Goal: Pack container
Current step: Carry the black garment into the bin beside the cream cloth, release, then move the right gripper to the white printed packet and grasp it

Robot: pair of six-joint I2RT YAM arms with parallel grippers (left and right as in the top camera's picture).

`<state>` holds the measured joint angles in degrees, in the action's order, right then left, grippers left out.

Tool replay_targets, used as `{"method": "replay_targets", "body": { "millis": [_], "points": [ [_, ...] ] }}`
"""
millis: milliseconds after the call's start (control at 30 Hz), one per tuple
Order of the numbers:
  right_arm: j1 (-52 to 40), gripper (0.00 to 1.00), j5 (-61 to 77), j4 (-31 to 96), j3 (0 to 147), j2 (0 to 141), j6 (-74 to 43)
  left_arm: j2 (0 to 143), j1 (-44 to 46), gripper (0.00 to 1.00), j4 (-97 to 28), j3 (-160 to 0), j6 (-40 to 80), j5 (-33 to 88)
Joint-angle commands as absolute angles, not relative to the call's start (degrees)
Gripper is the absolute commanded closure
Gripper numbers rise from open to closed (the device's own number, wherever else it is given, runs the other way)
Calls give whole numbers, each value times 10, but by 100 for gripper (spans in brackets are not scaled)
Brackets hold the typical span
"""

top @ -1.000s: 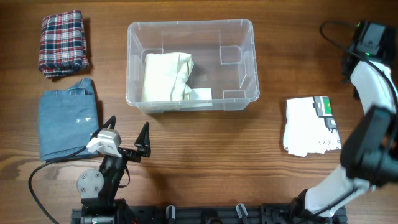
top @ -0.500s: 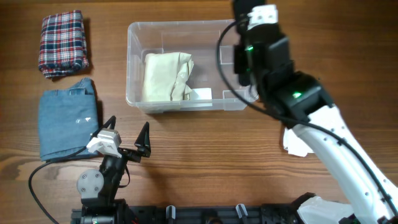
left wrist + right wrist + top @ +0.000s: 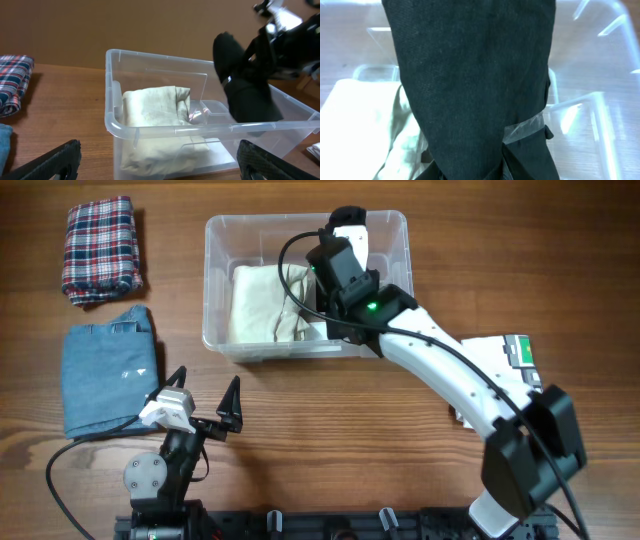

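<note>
The container (image 3: 300, 220) is a clear plastic tub at the table's far middle, also seen in the left wrist view (image 3: 150, 131). A folded cream cloth (image 3: 262, 302) lies in its left half (image 3: 152, 105). My right gripper (image 3: 340, 255) hangs over the tub's middle, shut on a dark folded garment (image 3: 470, 75) that dangles into the right half (image 3: 247, 97). The garment hides the right fingers. My left gripper (image 3: 208, 378) stands open near the front left of the table, apart from the tub, with nothing between its fingers.
A plaid folded cloth (image 3: 100, 248) lies at the far left, with a blue denim piece (image 3: 108, 378) in front of it, close to my left gripper. A white printed packet (image 3: 490, 385) lies on the right, partly under my right arm.
My right arm has swung from the table's right edge to over the container, carrying the dark garment. The left arm has not moved.
</note>
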<state>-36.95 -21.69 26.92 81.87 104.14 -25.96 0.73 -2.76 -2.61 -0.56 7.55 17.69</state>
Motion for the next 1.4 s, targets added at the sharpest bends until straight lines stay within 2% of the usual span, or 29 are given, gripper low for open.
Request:
{"method": "replay_targets", "body": {
  "millis": [0,133,267,367,533,633,900,1100,1233,1300,1367],
  "points": [
    [-369,76,-213,252,823,1078,-277,2,-32,0,-27,-3,63,180],
    [-369,75,-208,244,823,1112,-284,2,-32,0,-27,-3,63,180],
    [-369,66,-182,246,823,1133,-289,2,-32,0,-27,-3,63,180],
    [-369,64,-182,248,823,1139,-290,2,-32,0,-27,-3,63,180],
    [-369,46,-174,247,823,1140,-289,2,-32,0,-27,-3,63,180],
    [-369,28,-161,231,823,1140,-288,2,-32,0,-27,-3,63,180],
    [-364,27,-160,217,840,1096,-280,2,-32,0,-27,-3,63,180],
    [-321,20,-259,247,844,964,-138,2,-32,0,-27,-3,63,180],
    [-251,17,-337,327,844,859,-57,2,-32,0,-27,-3,63,180],
    [-213,16,-363,382,844,827,-58,2,-32,0,-27,-3,63,180],
    [-137,12,-359,497,844,795,-84,2,-32,0,-27,-3,63,180]
  ]
}}
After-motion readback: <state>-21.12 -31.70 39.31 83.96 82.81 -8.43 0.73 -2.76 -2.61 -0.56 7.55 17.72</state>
